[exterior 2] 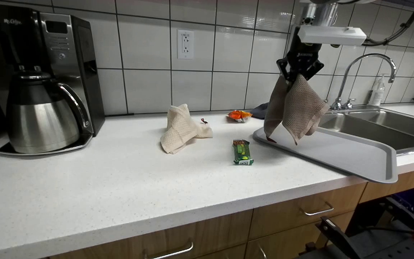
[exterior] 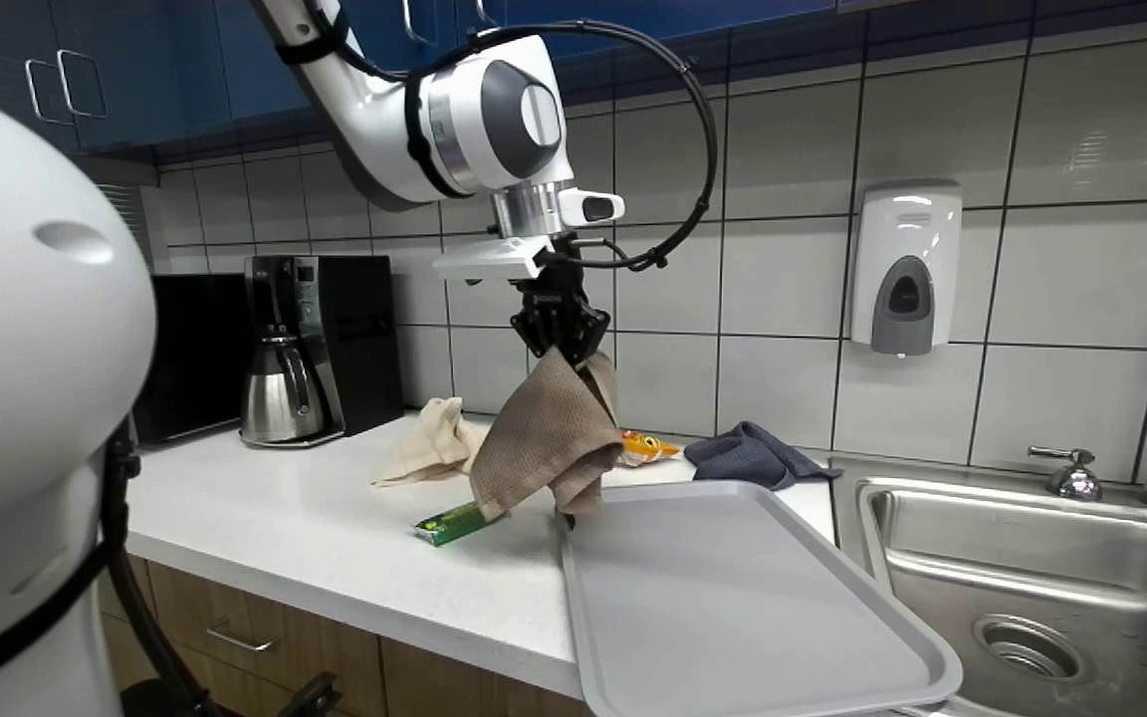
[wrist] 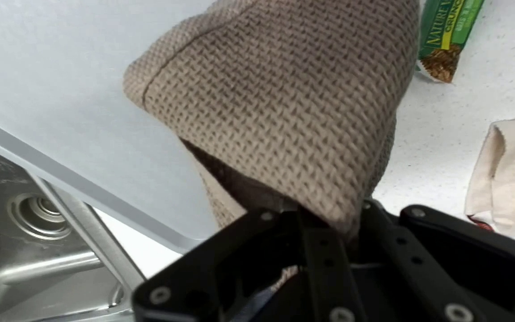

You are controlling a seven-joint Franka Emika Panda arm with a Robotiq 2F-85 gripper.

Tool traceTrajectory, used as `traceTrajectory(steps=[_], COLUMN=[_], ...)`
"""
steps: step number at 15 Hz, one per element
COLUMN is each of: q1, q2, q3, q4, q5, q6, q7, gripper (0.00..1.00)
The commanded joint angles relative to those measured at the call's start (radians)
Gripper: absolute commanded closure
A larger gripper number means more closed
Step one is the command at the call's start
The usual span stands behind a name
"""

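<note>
My gripper (exterior: 566, 351) is shut on a brown waffle-weave cloth (exterior: 549, 428), pinching it near the top so that it drapes down in folds. In the wrist view the cloth (wrist: 293, 98) spreads out from between the fingers and hides part of what lies below. It hangs over the near-left end of a grey tray (exterior 2: 354, 151); whether its lowest corner touches the tray I cannot tell. A green snack bar (exterior 2: 242, 153) lies on the counter beside the tray, partly behind the cloth in an exterior view. A cream cloth (exterior 2: 180, 129) is crumpled farther off.
An orange packet (exterior 2: 239, 115) and a dark blue cloth (exterior: 748, 453) lie by the tiled wall. The steel sink (exterior: 867, 538) adjoins the tray, whose front end juts past the counter edge. A coffee maker (exterior: 354, 339) stands at the left; a soap dispenser (exterior: 907, 259) hangs on the wall.
</note>
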Motion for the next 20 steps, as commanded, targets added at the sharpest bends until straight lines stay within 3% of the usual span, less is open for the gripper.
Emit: traceTrajectory(steps=[1, 20], q1=[0.029, 0.258], q2=[-0.047, 0.056], q3=[0.051, 0.275], q4=[-0.007, 0.102], q5=[0.022, 0.061], q6=[-0.041, -0.023], q7=[0.008, -0.002], gripper=[0.98, 0.98])
